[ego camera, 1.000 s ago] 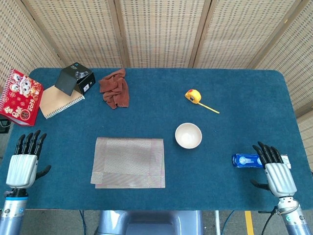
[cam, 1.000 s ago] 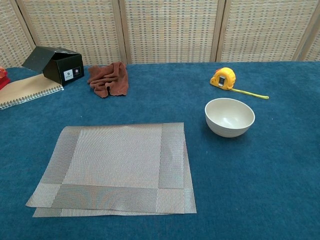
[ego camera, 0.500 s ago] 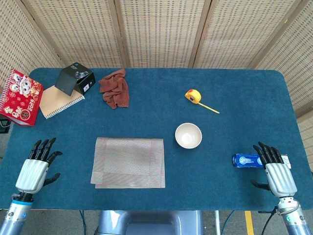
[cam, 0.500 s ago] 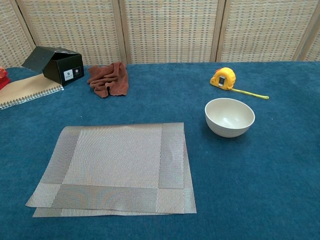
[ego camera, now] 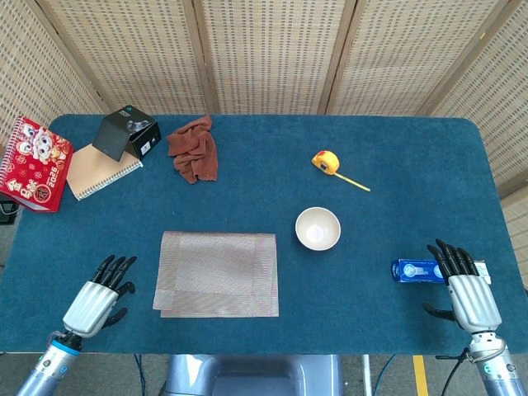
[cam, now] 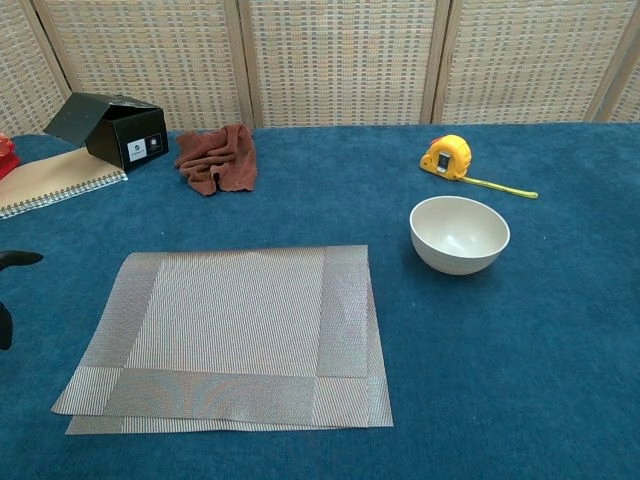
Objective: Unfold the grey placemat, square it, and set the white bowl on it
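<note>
The grey placemat [ego camera: 217, 273] [cam: 232, 333] lies folded in half on the blue table, its two layers slightly offset along the near and right edges. To its right stands the empty white bowl [ego camera: 318, 228] [cam: 459, 233], upright and apart from the mat. My left hand [ego camera: 96, 301] hovers near the table's front edge, just left of the mat, fingers spread and holding nothing; in the chest view only its dark fingertips [cam: 12, 261] poke in at the left border. My right hand [ego camera: 465, 290] is open at the front right corner, far from the bowl.
A yellow tape measure [ego camera: 327, 162] lies behind the bowl. A brown cloth [ego camera: 194, 149], a black box [ego camera: 126, 132], a notebook [ego camera: 99, 174] and a red booklet [ego camera: 35, 162] sit at the back left. A blue packet [ego camera: 414, 270] lies by my right hand.
My left hand has moved right and toward the table's front edge, closing in on the mat's left side. The right hand, mat and bowl have not moved.
</note>
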Action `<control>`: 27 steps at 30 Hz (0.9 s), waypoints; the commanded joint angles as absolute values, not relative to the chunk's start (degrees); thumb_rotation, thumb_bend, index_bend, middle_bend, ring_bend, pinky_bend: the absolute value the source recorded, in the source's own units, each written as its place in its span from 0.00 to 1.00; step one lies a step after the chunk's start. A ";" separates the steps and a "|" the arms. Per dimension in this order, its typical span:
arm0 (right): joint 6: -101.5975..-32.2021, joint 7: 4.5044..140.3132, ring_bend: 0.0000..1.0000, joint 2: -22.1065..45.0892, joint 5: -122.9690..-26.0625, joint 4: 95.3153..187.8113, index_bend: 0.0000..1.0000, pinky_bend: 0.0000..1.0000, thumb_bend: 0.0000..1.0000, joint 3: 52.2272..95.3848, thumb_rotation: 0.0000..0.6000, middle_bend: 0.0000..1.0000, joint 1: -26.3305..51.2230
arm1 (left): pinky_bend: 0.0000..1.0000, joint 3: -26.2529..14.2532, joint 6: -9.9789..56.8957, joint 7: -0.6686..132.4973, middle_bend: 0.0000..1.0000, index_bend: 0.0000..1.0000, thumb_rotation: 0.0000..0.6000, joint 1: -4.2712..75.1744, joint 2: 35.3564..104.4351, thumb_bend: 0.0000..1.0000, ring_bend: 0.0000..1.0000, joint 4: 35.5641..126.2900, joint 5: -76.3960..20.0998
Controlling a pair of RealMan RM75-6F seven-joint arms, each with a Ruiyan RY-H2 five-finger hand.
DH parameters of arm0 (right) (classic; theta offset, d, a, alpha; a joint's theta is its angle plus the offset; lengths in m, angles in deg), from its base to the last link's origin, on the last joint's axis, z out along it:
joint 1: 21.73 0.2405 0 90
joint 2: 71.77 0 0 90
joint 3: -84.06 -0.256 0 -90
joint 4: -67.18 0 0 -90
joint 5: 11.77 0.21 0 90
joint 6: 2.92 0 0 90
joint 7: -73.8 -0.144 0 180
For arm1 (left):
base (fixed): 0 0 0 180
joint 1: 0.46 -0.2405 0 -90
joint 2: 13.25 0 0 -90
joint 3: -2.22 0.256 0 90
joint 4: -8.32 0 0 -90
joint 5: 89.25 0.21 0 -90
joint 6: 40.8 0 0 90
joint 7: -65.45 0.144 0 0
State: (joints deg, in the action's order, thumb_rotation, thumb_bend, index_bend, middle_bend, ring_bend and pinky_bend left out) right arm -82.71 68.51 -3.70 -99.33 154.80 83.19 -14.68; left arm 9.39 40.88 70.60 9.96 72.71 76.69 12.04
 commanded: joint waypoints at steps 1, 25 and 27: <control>-82.73 68.20 0.00 -3.83 -99.34 154.86 0.01 0.00 0.09 83.13 1.00 0.00 -14.66 | 0.00 9.51 39.65 71.38 0.00 0.43 1.00 10.60 73.67 0.28 0.00 76.30 12.04; -83.05 65.66 0.00 -5.03 -99.12 155.60 0.01 0.00 0.09 82.63 1.00 0.00 -14.68 | 0.00 9.95 34.95 75.88 0.00 0.48 1.00 13.42 78.12 0.32 0.00 75.70 11.51; -83.02 65.50 0.00 -5.10 -99.07 155.63 0.01 0.00 0.09 82.61 1.00 0.00 -14.68 | 0.00 10.08 34.89 76.09 0.00 0.48 1.00 13.40 77.97 0.32 0.00 75.79 11.35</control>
